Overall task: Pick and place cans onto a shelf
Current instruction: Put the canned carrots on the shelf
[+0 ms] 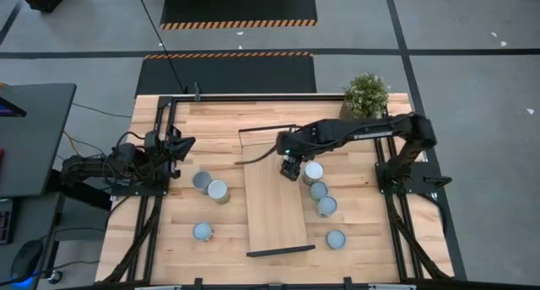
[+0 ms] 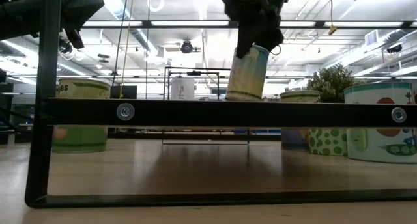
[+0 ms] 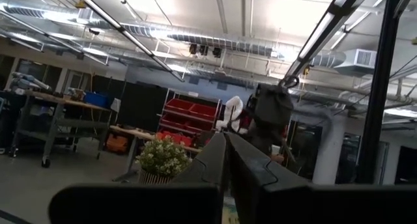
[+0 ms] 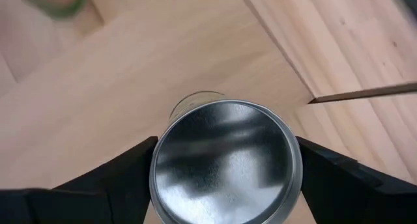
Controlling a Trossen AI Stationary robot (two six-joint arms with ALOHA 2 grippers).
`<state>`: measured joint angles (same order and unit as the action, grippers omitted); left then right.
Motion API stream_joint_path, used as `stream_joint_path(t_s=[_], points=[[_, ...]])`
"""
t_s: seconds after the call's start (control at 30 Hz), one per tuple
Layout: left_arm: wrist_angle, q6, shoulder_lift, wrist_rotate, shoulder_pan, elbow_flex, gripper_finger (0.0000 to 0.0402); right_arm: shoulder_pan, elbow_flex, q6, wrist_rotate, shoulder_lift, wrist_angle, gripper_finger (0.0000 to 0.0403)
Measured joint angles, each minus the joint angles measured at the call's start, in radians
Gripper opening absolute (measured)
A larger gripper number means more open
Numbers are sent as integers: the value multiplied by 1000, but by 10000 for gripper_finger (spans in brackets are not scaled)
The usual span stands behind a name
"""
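My right gripper (image 1: pixel 295 168) is shut on one can (image 1: pixel 313 170), held in the air by the right long edge of the shelf (image 1: pixel 274 214). That can's shiny round top (image 4: pixel 227 162) fills the right wrist view. Three more cans (image 1: pixel 318 190) (image 1: pixel 326 206) (image 1: pixel 336 238) stand on the table right of the shelf. Three others (image 1: pixel 202 181) (image 1: pixel 218 190) (image 1: pixel 202 231) stand on its left. My left gripper (image 1: pixel 181 144) waits at the table's left edge, its fingers (image 3: pixel 225 165) shut with nothing between them, pointing up into the room. My right gripper pinches the can between its two fingers (image 4: pixel 124 178), one on each side of the wall just under the top rim (image 4: pixel 290 152). The fingers come from above, slanting down. The can (image 2: pixel 247 74) hangs tilted below them, lifted clear above the shelf's board.
A potted plant (image 1: pixel 365 94) stands at the table's far right corner. The shelf's black end frame (image 2: pixel 208 112) crosses the low view close to the camera. Black arm mounts run along both side edges of the table (image 1: pixel 152 222).
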<state>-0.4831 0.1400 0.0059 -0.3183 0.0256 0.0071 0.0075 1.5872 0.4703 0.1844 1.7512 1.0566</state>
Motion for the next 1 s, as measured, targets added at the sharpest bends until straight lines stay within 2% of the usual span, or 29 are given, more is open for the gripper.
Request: stream_joint_path(t_s=[0.2,0.33,0.47,0.6,0.77,1.0], points=[[4,-21,0,0,0,0,23,-19,186,25,44,155,141,329],[8,-21,0,0,0,0,23,-36,249,43,56,221,201,329],[9,-21,0,0,0,0,23,-50,258,12,14,251,209,333],[9,-19,0,0,0,0,23,-58,258,-8,-14,260,185,357],[10,-17,0,1,0,0,23,-61,258,-18,1,261,162,379],[11,-17,0,1,0,0,23,-50,293,-23,46,255,151,379]])
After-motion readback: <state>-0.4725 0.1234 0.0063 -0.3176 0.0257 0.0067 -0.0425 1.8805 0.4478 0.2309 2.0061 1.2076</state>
